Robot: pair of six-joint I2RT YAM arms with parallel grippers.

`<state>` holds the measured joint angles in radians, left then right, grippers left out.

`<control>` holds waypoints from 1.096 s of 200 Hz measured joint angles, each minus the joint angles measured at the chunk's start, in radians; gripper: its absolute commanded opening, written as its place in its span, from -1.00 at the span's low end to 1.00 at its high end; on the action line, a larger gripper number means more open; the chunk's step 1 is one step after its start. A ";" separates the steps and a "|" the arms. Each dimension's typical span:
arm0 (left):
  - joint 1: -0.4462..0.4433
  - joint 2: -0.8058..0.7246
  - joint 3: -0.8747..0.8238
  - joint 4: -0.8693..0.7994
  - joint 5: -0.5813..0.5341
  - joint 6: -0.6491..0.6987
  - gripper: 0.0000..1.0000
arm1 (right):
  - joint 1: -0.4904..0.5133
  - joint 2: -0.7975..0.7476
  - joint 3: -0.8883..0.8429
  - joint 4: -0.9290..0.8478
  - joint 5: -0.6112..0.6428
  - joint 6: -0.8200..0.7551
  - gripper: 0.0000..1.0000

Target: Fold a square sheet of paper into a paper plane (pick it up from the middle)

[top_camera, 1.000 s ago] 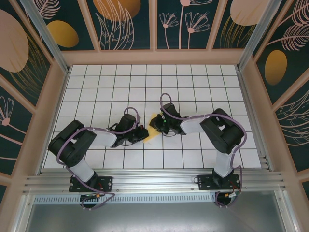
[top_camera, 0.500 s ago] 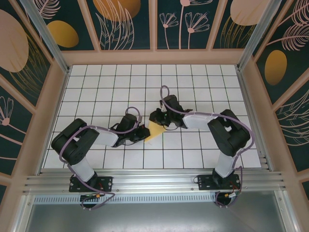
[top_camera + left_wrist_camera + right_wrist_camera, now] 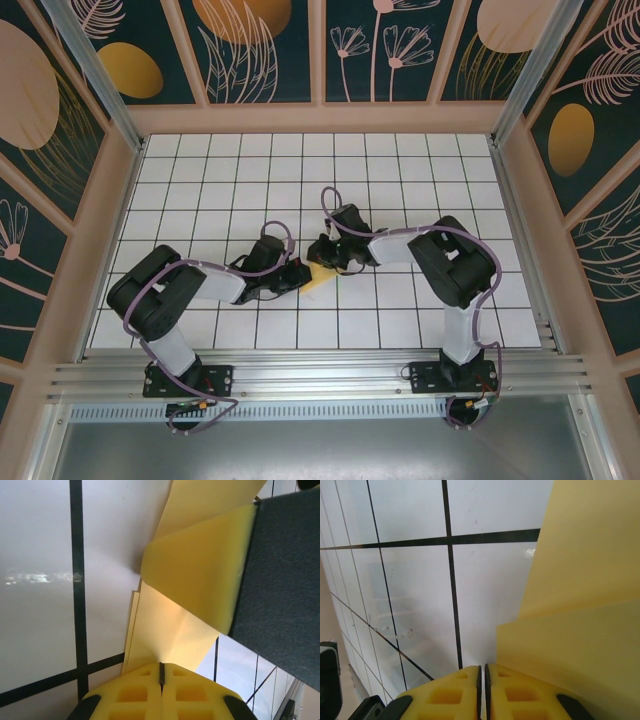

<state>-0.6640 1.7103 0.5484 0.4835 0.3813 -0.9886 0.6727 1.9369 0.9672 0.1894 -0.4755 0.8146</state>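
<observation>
In the last second the right arm had swung its wrist in toward the middle of the worktop (image 3: 400, 180), and the right claw (image 3: 483, 668) had gone on drawing shut as it came. From above, it now sat at the far edge of the square sheet of paper (image 3: 318, 281), where a moment before it had been further back and less over the sheet. The yellow patch left showing between the two arms had shrunk from a broad diamond to a small wedge. I took that to mean a flap was being turned over and pressed, not that the sheet was being carried off.

The left arm had hardly stirred. The left claw (image 3: 161, 666) was clamped together, and in its own camera a crease of the paper ran straight into the seam between the fingers, so it looked to be pinching the sheet's near-left edge as an anchor. The right claw's yellow finger stood over the paper there, with a dark slab (image 3: 285, 580) crowding in from the right, most likely part of the other arm.

The right claw's fingers were partly open, with a small gap between them. Folded layers lay just beside them, but I could not see paper in the slit, so whether it gripped anything I could not tell.

The paper lay mid-worktop between the claws, partly folded. It was no dart yet, and I judged this an early fold.
</observation>
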 measured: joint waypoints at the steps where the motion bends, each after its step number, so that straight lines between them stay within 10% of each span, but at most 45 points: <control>1: 0.000 0.000 0.000 0.001 0.000 0.000 -1.00 | -0.001 -0.001 -0.001 0.002 -0.001 0.000 -0.69; 219: -0.002 0.008 -0.032 0.074 0.004 0.037 -1.00 | -0.269 -0.115 0.049 -0.164 -0.026 -0.178 -0.58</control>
<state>-0.6659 1.7184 0.5163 0.5575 0.3855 -0.9512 0.4042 1.8221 1.0161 0.0250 -0.5014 0.6369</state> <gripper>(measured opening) 0.066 0.213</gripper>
